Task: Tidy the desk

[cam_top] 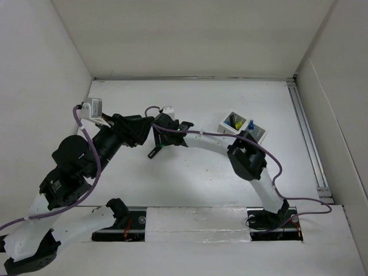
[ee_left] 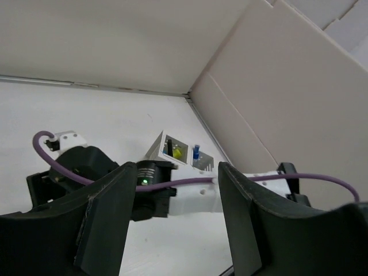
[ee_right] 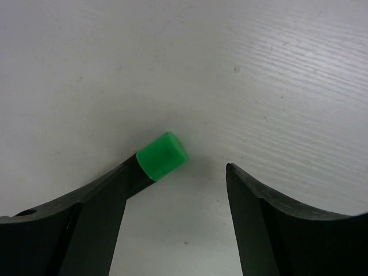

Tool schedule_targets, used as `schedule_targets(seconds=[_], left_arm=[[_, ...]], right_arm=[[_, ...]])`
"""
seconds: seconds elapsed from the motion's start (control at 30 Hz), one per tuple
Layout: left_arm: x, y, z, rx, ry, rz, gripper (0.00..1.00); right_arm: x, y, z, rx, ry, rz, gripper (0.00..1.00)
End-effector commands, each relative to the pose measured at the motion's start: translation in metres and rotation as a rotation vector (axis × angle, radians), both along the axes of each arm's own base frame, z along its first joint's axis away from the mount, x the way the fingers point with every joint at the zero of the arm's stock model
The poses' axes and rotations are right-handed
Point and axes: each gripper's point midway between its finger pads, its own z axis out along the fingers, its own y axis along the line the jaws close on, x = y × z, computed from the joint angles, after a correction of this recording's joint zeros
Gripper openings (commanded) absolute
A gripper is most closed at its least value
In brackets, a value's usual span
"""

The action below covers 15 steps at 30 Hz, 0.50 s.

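On the white desk (cam_top: 201, 178) lies a black marker with a green cap (ee_right: 163, 155). In the right wrist view its barrel runs out of sight beneath the left finger (ee_right: 98, 218). My right gripper (ee_right: 175, 172) is open and low over the desk, and the right finger stands well clear of the marker. In the top view it (cam_top: 156, 148) sits mid-desk, close to my left gripper (cam_top: 148, 127). The left gripper (ee_left: 177, 172) is open with nothing between its fingers and faces the right arm.
A small white compartmented holder box (cam_top: 241, 123) stands at the back right, with a yellow item (ee_left: 177, 152) and a blue item (ee_left: 196, 152) in it. White panel walls enclose the desk. The right arm's purple cable (ee_left: 190, 181) runs across in front of the left gripper.
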Motion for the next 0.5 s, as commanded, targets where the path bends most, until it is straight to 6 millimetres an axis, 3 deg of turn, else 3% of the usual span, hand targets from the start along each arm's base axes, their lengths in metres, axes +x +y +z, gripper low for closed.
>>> schedule_targets(seconds=[0.0, 0.17, 0.27, 0.4, 0.47], left_arm=[[-0.008, -0.005, -0.007, -0.009, 0.002, -0.054, 0.55], [-0.016, -0.021, -0.013, -0.026, -0.021, -0.147, 0.55], [-0.021, -0.033, -0.02, -0.029, -0.018, -0.209, 0.55], [-0.028, -0.033, -0.021, -0.029, -0.03, -0.241, 0.55], [-0.03, -0.031, -0.02, -0.019, -0.041, -0.241, 0.56]], right_arm=[[0.002, 0.012, 0.004, 0.04, 0.055, -0.038, 0.74], [-0.003, 0.028, -0.011, 0.063, 0.125, -0.077, 0.78], [-0.017, 0.038, -0.023, 0.079, 0.165, -0.098, 0.77], [-0.036, 0.044, -0.034, 0.066, 0.198, -0.126, 0.69], [-0.043, 0.036, -0.041, 0.028, 0.218, -0.164, 0.68]])
